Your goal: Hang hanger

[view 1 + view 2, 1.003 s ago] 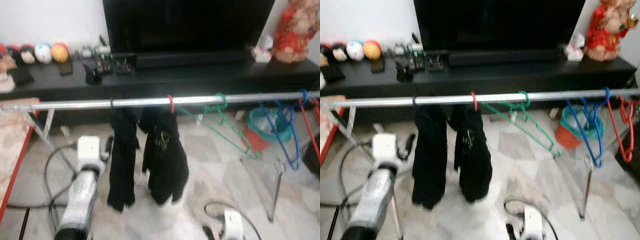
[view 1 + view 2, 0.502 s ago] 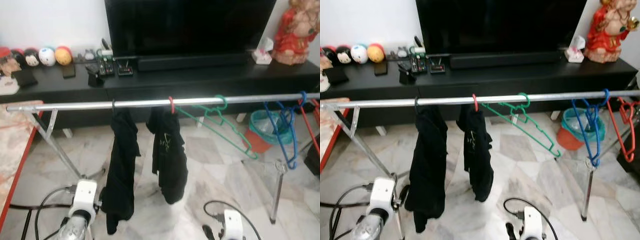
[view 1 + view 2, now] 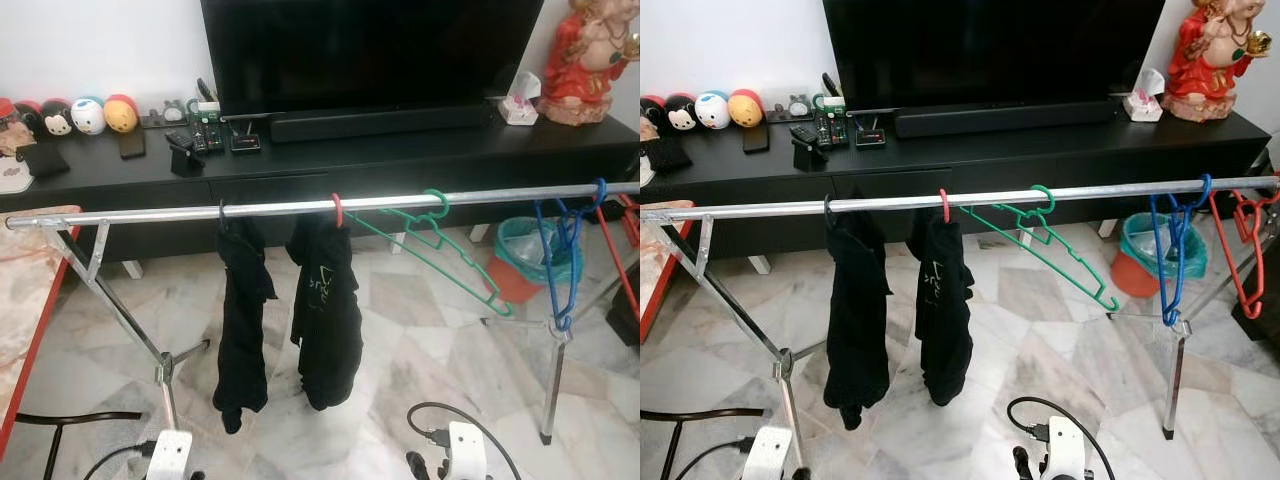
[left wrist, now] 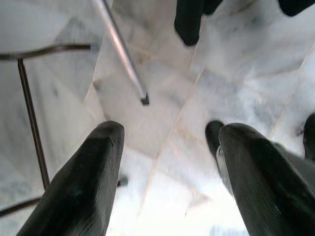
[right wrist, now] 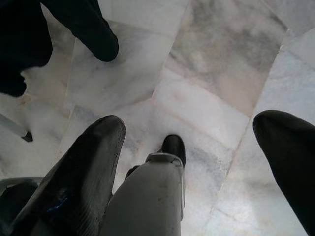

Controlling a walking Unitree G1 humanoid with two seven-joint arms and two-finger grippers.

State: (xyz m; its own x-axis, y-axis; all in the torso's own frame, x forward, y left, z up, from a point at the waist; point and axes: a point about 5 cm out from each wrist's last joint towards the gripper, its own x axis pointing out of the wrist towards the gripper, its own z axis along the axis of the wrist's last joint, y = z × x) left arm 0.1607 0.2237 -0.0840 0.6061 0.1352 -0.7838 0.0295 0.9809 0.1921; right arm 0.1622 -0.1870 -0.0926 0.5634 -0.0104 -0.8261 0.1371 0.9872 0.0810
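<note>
1. The hanger (image 3: pixel 339 210), a red one, is hanging on the silver rail (image 3: pixel 150 214) with a black shirt (image 3: pixel 326 300).
2. The left gripper (image 4: pixel 165 182) and right gripper (image 5: pixel 197 167) are both hanging low with fingers wide apart, holding nothing.

left tool (image 4: pixel 167 172) spread, right tool (image 5: pixel 197 167) spread, lowered

Legible text — none. Second black garment (image 3: pixel 326 310) on the rail: small pale print on the front — too small to read.
</note>
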